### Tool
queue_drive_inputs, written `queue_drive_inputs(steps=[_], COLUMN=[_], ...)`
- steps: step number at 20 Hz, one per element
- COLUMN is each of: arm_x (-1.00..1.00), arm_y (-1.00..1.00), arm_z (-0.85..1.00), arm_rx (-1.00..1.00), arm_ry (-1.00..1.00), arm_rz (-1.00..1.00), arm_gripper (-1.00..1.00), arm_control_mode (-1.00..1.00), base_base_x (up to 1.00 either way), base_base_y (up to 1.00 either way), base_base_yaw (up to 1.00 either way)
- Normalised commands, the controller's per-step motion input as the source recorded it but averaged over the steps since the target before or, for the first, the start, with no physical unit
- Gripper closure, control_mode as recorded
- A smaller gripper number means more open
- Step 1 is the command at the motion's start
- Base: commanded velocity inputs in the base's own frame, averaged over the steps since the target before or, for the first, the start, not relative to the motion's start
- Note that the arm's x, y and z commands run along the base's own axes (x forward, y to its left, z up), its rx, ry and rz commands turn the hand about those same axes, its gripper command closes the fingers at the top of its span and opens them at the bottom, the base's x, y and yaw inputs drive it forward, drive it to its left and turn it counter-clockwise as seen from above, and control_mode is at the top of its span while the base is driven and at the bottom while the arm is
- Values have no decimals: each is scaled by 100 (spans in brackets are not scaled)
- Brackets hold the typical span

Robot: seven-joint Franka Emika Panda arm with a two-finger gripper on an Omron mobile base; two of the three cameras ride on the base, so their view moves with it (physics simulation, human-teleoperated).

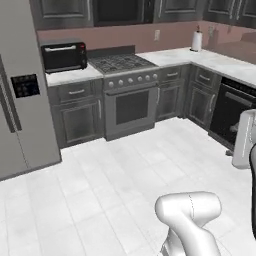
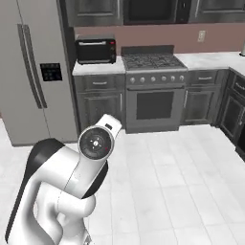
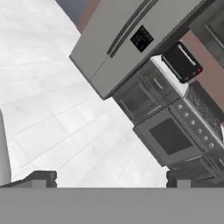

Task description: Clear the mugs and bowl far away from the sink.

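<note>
The claw (image 3: 111, 178) stands spread wide with nothing between its two dark tips, which rise well apart at the bottom of the hand view over bare white floor tiles (image 3: 57, 127). That view is rolled, so the kitchen runs diagonally across it: the grey refrigerator (image 3: 127, 39) with its dark dispenser panel lies at the top, then dark lower cabinets (image 3: 140, 98), then the oven door of the range (image 3: 168, 138), with the black toaster oven (image 3: 181, 62) on the bench above the cabinets. From the left base view the same wall sits square — the refrigerator (image 1: 20, 100) at the left, the toaster oven (image 1: 63, 55) on a pale bench (image 1: 75, 76) just beside it, and the stainless range (image 1: 127, 87) with its gas burners and row of knobs in the middle. The bench carries on to the right and turns the corner, where a paper towel roll (image 1: 196, 41) stands upright near the pink back wall, and a dark dishwasher (image 1: 232, 112) sits under the right-hand run. The right base view shows the arm's white body with its dark joints folded low in front of the refrigerator (image 2: 36, 72), the toaster oven (image 2: 95, 50) and the range (image 2: 154, 91) beyond it. I cannot tell where the mugs, the bowl or the sink are from these pictures — the stretch of bench in sight carries the toaster oven and the paper towel roll.
</note>
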Motion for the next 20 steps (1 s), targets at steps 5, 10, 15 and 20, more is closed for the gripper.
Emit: queue_drive_inputs(steps=[5, 10, 15, 20], arm_x=[0, 0, 0, 0], arm_y=[0, 0, 0, 0], arm_z=[0, 0, 0, 0], arm_rx=[0, 0, 0, 0], arm_ry=[0, 0, 0, 0], arm_rz=[0, 0, 0, 0], arm_gripper=[-100, -100, -100, -100], arm_control_mode=[100, 100, 100, 100], base_base_x=[10, 12, 19, 48], base_base_y=[0, 0, -6, 0], base_base_yaw=[-100, -100, -97, -79])
